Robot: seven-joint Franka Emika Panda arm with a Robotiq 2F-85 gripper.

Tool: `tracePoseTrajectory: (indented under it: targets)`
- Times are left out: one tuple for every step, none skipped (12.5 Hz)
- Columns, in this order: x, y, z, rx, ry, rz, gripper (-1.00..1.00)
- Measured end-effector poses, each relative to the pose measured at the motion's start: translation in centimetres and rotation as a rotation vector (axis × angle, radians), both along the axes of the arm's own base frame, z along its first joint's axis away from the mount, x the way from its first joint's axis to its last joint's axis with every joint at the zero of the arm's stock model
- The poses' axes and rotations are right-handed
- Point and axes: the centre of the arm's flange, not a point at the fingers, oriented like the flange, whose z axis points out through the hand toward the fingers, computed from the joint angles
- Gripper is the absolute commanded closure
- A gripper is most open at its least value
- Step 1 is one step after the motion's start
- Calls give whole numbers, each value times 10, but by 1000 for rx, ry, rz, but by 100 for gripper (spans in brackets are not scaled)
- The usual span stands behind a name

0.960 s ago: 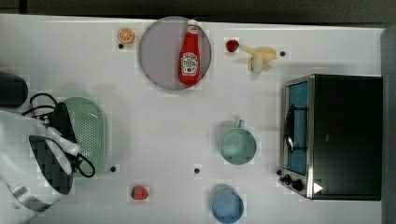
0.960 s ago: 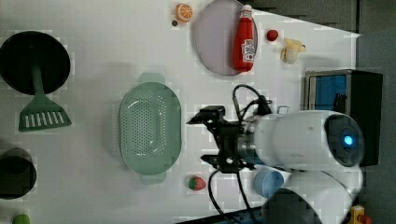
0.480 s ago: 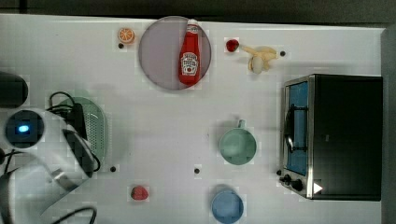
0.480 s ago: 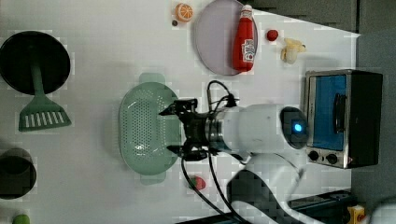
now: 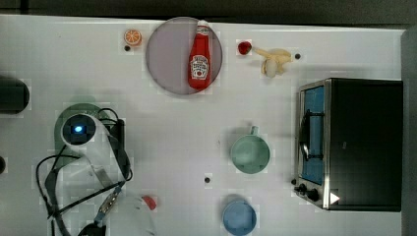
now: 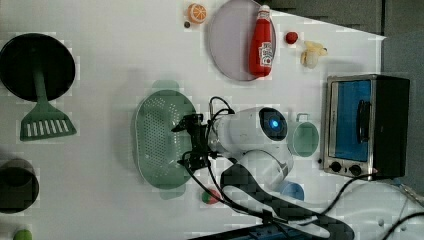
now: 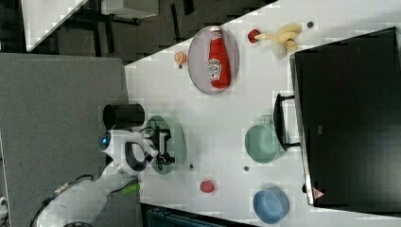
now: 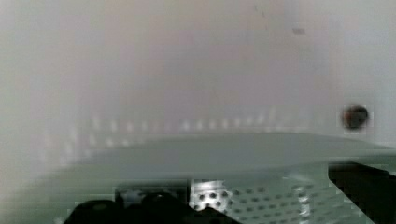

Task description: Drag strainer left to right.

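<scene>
White tabletop (image 5: 147,147) with a Franka arm (image 6: 250,132) reaching over the strainer (image 6: 157,142). Ordered outward from the wrist.

Wrist view — mint-green rim and perforated wall of strainer (image 8: 261,154) close beneath the camera, dark finger shapes at the frame's lower edge, a small dark dot (image 8: 355,116) on the table beyond.

Gripper (image 6: 192,142) at centre of the left view, over the right rim of the strainer; two dark fingers (image 6: 187,122) set one above the other in the frame, with a gap between them (cannot tell how wide, nor whether the rim is held). Gripper (image 7: 163,144) likewise over the strainer (image 7: 177,142) at lower left of the right view.

Strainer at centre-left of the left view, long axis running up and down the frame; at left of the top view largely hidden under the arm, only a green edge (image 5: 78,108) visible.

Near the strainer: small red item (image 6: 210,196) just below its lower end; green slotted spatula (image 6: 45,125) and black round pan (image 6: 35,65) at far left of the left view, well apart.

Mid-distance — mint-green cup (image 5: 251,153) at centre-right of the top view; blue bowl (image 5: 239,216) below it at the bottom edge.

Farthest: toaster oven (image 5: 351,142) at right; grey plate (image 5: 169,56) bearing a lying ketchup bottle (image 5: 199,56) at upper centre; orange slice (image 5: 132,37) to the plate's left; red berry-like piece (image 5: 244,47) and pale yellow item (image 5: 273,59) to its right.
</scene>
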Motion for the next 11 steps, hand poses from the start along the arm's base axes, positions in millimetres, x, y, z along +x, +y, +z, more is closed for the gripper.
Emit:
tracePoseTrajectory:
  targets:
    - [2,-4,-8,-2,-13,-10,-100]
    - [2,-5,-8,-8,-16,-14,-100]
    - [3,-5,-8,-25,-24,-12,-100]
    - [3,0,-5,-35,-38,-9,-100]
    - [6,11,-2,-31,-62,0,-100]
    - [7,20,0,-27,-83,2,-100]
    - [6,23,0,-36,-85,3,-100]
    - [3,24,0,-40,-80,6,-100]
    - [2,25,-1,-39,-90,8,-100]
    - [4,20,-2,-54,-103,23,-100]
    - [4,13,-3,-71,-98,25,-100]
